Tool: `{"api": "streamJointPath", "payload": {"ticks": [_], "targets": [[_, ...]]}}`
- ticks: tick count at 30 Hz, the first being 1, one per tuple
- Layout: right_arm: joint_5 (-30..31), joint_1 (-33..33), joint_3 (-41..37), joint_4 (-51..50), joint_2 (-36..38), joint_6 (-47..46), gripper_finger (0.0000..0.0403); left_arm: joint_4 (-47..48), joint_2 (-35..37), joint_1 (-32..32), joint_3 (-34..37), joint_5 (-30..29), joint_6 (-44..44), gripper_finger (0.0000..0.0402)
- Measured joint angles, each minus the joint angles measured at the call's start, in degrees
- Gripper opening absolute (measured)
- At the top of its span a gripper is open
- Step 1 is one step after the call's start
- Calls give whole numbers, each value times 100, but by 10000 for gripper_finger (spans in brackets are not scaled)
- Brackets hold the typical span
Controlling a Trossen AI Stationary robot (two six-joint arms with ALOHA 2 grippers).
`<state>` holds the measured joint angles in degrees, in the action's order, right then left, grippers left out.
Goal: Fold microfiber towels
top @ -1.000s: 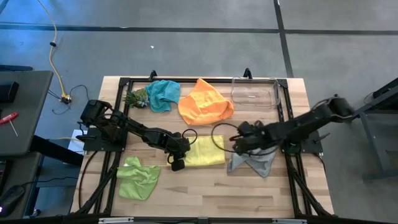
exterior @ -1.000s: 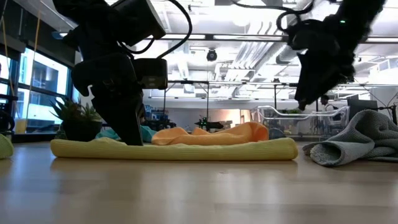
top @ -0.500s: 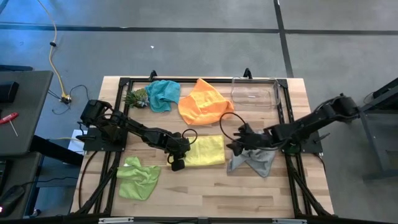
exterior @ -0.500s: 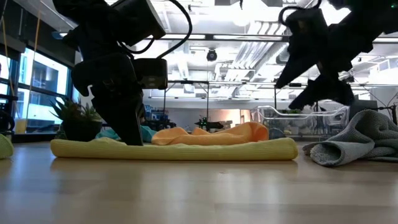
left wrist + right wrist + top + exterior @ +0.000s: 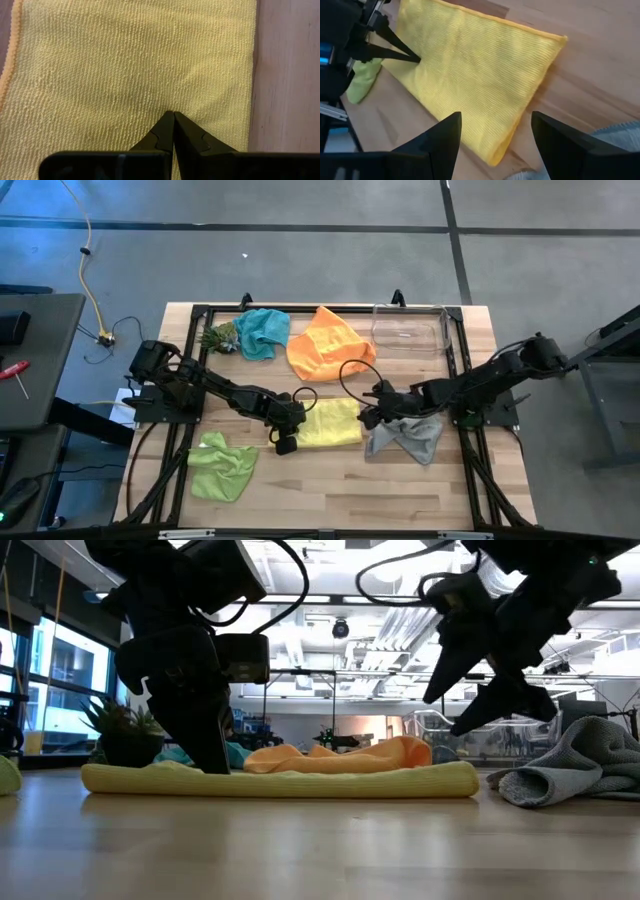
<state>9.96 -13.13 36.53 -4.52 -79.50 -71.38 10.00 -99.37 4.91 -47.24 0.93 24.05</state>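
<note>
A yellow towel (image 5: 335, 423) lies flat mid-table as a long strip. My left gripper (image 5: 173, 115) is shut, its tips down on the towel near the towel's left end (image 5: 301, 424). My right gripper (image 5: 445, 715) is open and hangs above the towel's right end, touching nothing; its fingers (image 5: 451, 131) straddle that end from above in the right wrist view. A grey towel (image 5: 405, 438) lies crumpled just right of the yellow one. A lime green towel (image 5: 222, 465) lies at the near left. Teal (image 5: 262, 332) and orange (image 5: 330, 345) towels lie at the far side. My left gripper presses its shut fingertips (image 5: 170, 122) down on the yellow towel's top face (image 5: 172, 102), a little in from its left end. The fingers slant down from the table's left side. The towel lies flat on the table under them.
A clear plastic bin (image 5: 410, 328) stands at the far right and a small spiky green plant (image 5: 218, 337) at the far left beside the teal towel. A black frame runs along the table's edges. Bare wood shows along the near edge.
My right gripper has gone down and toward the table's left, from above the grey towel to over the yellow towel's right end. It rolled and tipped on the way and stayed open. The towels have not moved.
</note>
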Motion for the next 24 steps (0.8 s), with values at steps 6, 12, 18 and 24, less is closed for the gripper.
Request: {"api": "streamJointPath", "payload": {"ticks": [6, 12, 18, 24], "targets": [[-122, 0, 207, -26, -431, -51, 234, -7, 0, 0, 0, -2, 1, 0], [-504, -66, 210, -3, -450, 211, 234, -15, 0, 0, 2, -2, -2, 0], [-554, -198, 210, 178, -196, 910, 234, -20, 0, 0, 2, -3, -1, 0], [-686, -311, 217, 206, -62, 1414, 234, -26, 0, 0, 2, -4, -4, 0]]}}
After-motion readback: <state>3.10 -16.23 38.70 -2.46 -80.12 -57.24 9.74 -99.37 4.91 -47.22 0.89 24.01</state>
